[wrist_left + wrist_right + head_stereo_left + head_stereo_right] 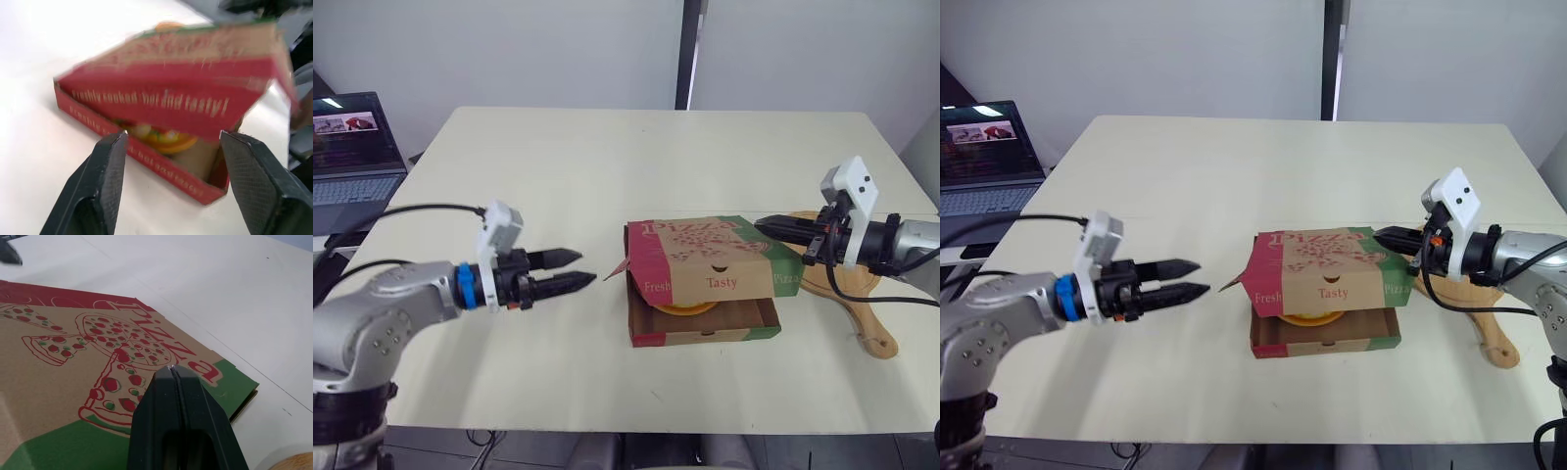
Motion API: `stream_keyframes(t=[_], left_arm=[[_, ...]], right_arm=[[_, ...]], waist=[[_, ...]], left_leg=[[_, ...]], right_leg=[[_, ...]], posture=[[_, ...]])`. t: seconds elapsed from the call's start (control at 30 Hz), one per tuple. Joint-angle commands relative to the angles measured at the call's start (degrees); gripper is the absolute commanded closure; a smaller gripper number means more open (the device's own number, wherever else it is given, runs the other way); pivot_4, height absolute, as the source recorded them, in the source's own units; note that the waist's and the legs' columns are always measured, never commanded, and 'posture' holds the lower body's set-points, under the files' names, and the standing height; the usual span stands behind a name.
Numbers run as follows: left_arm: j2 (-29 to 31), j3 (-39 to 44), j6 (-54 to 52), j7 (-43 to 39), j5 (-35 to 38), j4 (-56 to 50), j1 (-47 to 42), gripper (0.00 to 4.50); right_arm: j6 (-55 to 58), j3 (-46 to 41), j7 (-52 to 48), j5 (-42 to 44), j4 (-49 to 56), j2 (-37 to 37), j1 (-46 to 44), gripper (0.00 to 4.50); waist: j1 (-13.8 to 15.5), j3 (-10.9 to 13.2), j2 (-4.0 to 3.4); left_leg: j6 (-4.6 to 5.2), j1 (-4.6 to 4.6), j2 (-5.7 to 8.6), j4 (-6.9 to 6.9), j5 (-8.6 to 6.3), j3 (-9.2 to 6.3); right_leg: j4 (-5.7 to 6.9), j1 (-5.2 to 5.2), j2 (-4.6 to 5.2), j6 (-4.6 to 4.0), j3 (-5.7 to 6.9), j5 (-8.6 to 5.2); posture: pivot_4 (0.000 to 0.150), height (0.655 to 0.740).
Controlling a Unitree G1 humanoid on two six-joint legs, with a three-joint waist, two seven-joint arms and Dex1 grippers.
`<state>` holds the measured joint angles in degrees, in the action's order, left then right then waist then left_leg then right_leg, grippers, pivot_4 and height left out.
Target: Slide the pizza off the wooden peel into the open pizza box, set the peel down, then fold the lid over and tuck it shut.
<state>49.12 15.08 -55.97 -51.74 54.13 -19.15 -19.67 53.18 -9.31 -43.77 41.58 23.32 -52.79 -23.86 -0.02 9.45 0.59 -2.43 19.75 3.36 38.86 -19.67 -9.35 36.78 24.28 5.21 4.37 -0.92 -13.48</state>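
Currently, box [705,331]: pizza [685,307] inside, lid [700,247] partly lowered, not tucked.
Left gripper [586,267]: jaws spread, empty, beside box.
Right gripper [760,225]: jaws pressed together, over lid.

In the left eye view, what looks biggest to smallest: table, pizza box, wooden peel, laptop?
1. table
2. pizza box
3. laptop and wooden peel: both are partly hidden or cut off, so I can't rank these two.

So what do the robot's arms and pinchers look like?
Both arms are silvery grey metal. The left gripper and right gripper each have two pointy black fingers, with a white camera box on top and black cables trailing back. The left wrist has a blue ring.
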Motion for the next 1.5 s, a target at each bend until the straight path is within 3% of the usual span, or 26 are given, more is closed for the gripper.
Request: stream_keyframes(t=[0.03,0.1,0.2,0.47,0.73,0.93,1.5], left_arm=[[-1.0,-0.5,0.4,-0.5,1.6,2.3,-6.4,1.37],[-2.2,-3.3,1.5,-0.9,-0.2,2.9,-9.1,1.37],[-4.9,-9.2,3.9,-1.6,-4.2,3.7,-12.8,1.93],[-10.6,-24.4,14.7,-7.2,-17.7,8.1,-17.2,4.47],[-12.7,-26.8,20.0,-11.5,-22.9,12.7,-18.8,4.47],[-13.8,-27.0,19.6,-13.6,-23.4,12.7,-19.9,4.47],[-15.5,-29.7,20.7,-17.7,-27.9,14.5,-22.7,4.47]], right_arm=[[-1.0,0.0,-0.8,-0.6,2.6,-0.8,0.9,4.50],[-1.2,0.5,-1.1,-0.9,3.2,-1.0,1.8,4.50],[-2.2,1.9,-1.6,-2.2,4.2,-1.3,3.4,4.50],[-5.1,-0.5,0.0,-3.0,4.7,0.7,4.6,4.50],[-16.4,-9.4,-3.6,-11.4,-2.6,-3.5,13.4,4.50],[-18.3,-8.3,-9.0,-12.1,-2.5,-4.7,21.1,4.50],[-10.9,-0.7,-8.0,-7.3,4.4,-0.4,14.9,4.50]], waist=[[-0.1,0.0,0.01],[-0.1,0.0,0.00],[-0.1,0.0,0.01],[-0.2,0.0,0.03],[0.3,0.0,0.05],[-0.3,0.0,0.05],[-0.2,0.0,0.06]], left_leg=[[-0.01,0.00,0.00,0.00,0.00,-0.01],[-0.01,0.00,0.00,0.00,0.01,0.01],[-0.01,0.00,0.00,0.00,0.01,0.01],[-0.02,0.01,-0.01,0.00,0.01,0.03],[-0.02,0.07,0.04,0.02,0.01,0.00],[-0.01,0.03,0.03,0.04,0.01,0.04],[-0.02,0.02,0.01,0.07,0.01,0.01]], right_leg=[[0.00,0.00,0.00,0.00,0.00,0.00],[0.01,0.01,0.00,0.00,-0.01,0.00],[0.00,0.01,0.00,0.00,-0.03,0.00],[0.01,0.04,0.00,0.00,-0.04,0.00],[-0.02,0.06,0.01,0.00,-0.01,0.00],[0.05,0.04,0.02,0.01,-0.04,0.00],[0.05,0.03,0.00,0.01,-0.04,0.01]], posture=[[0.150,0.7400],[0.150,0.7400],[0.150,0.7400],[0.150,0.7400],[0.150,0.7400],[0.150,0.7400],[0.150,0.7400]])
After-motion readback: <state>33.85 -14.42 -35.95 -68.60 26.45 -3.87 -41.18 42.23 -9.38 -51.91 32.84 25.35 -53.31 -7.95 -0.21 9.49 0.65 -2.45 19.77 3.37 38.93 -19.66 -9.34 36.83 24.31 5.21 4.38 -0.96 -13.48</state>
